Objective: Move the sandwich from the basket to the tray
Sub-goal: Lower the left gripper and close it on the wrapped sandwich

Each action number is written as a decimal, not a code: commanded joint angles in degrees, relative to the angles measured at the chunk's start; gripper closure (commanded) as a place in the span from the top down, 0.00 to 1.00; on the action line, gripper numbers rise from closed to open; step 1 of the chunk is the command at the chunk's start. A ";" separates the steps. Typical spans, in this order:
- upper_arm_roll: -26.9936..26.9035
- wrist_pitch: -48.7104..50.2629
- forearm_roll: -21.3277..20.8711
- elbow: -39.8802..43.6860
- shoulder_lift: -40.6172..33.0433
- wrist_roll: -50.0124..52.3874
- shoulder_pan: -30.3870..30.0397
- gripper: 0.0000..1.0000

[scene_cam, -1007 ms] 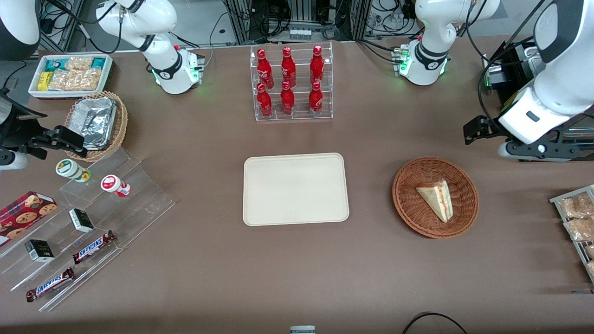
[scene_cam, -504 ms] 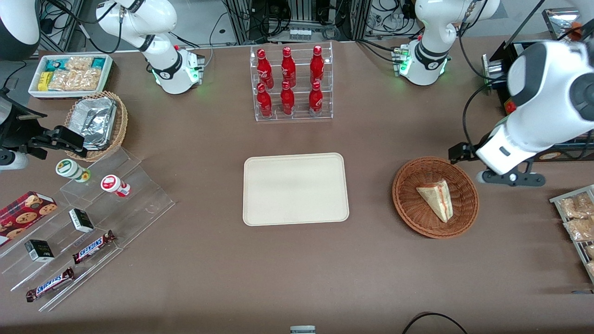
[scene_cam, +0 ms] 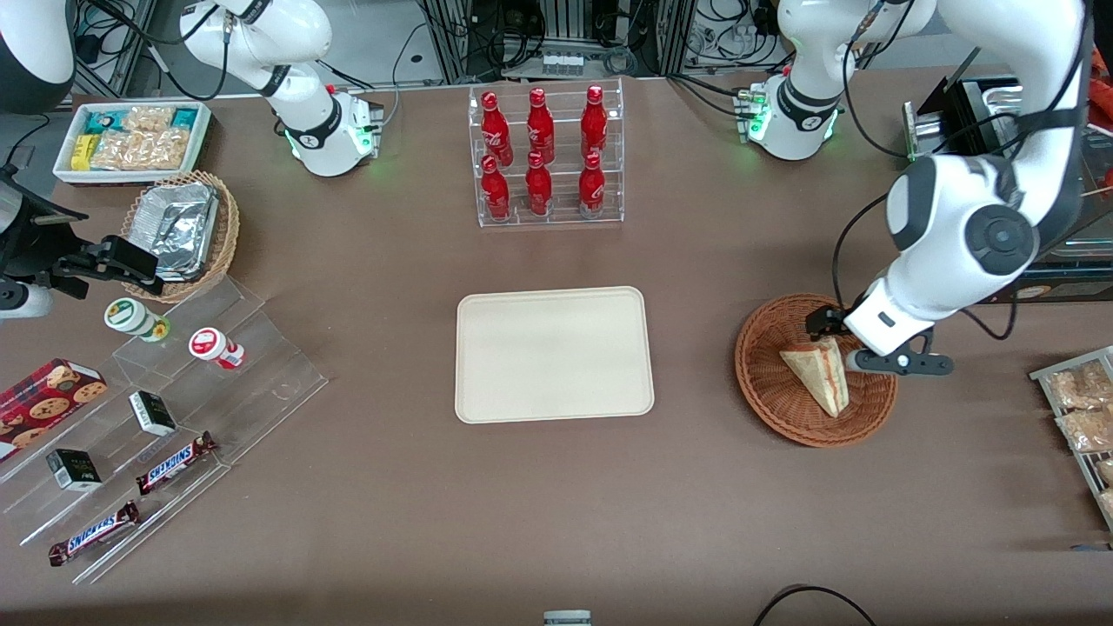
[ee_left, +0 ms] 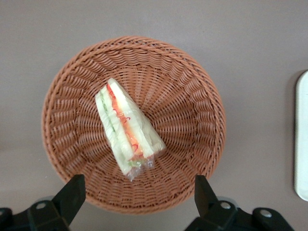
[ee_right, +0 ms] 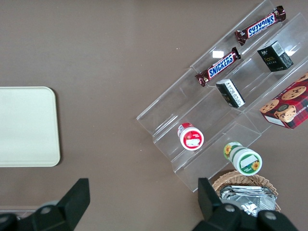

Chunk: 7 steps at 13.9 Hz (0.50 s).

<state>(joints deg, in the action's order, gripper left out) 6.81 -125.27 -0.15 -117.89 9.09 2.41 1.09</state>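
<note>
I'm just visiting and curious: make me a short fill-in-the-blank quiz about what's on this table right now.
1. The sandwich lies in the ____.
2. The hand hovers above the basket with its fingers ____.
3. The tray has ____ on it.
4. The clear rack holds ____ red bottles.

Missing words: basket; open; nothing; six
</note>
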 commanded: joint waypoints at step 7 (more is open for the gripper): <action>-1.27 -10.77 0.41 -7.35 -0.13 14.23 -0.38 1.00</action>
<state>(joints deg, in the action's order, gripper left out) 5.39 -133.30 -0.12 -123.47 9.44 9.69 0.92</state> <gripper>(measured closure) 0.000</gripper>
